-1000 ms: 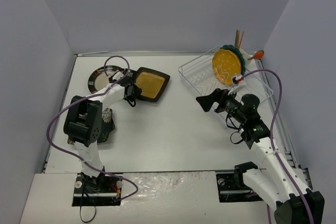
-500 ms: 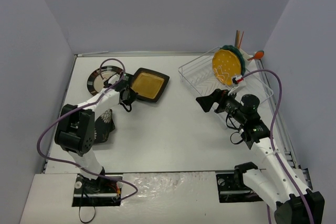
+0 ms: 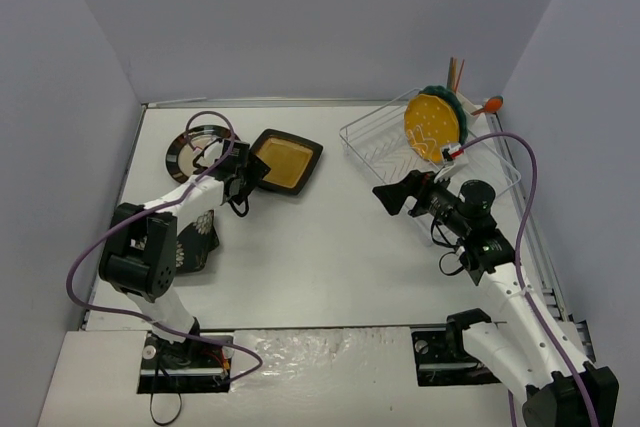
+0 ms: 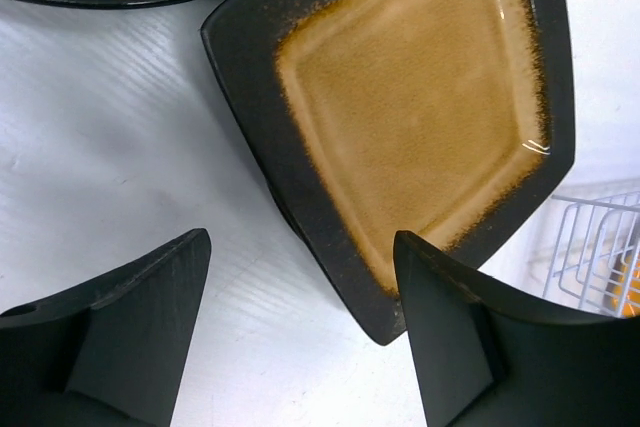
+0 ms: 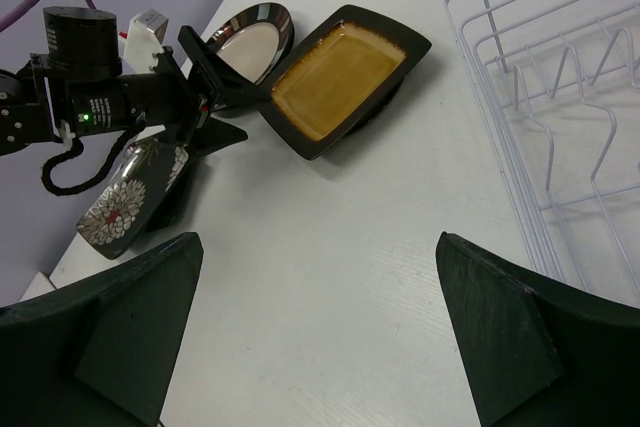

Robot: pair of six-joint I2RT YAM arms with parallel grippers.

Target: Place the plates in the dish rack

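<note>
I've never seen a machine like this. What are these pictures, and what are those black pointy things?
These are two robot arms on a white table. One picture looks down from above; the other two come from a camera on each wrist, showing that arm's black pincer. On it lie a square black-and-amber plate, a round striped plate and a flowery black plate. A yellow plate stands in the white wire dish rack. The left pincer is open at the square plate's corner; the right pincer is open too. Neither holds anything.

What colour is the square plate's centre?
Amber, on the square plate; clearest in the left wrist view.
</note>
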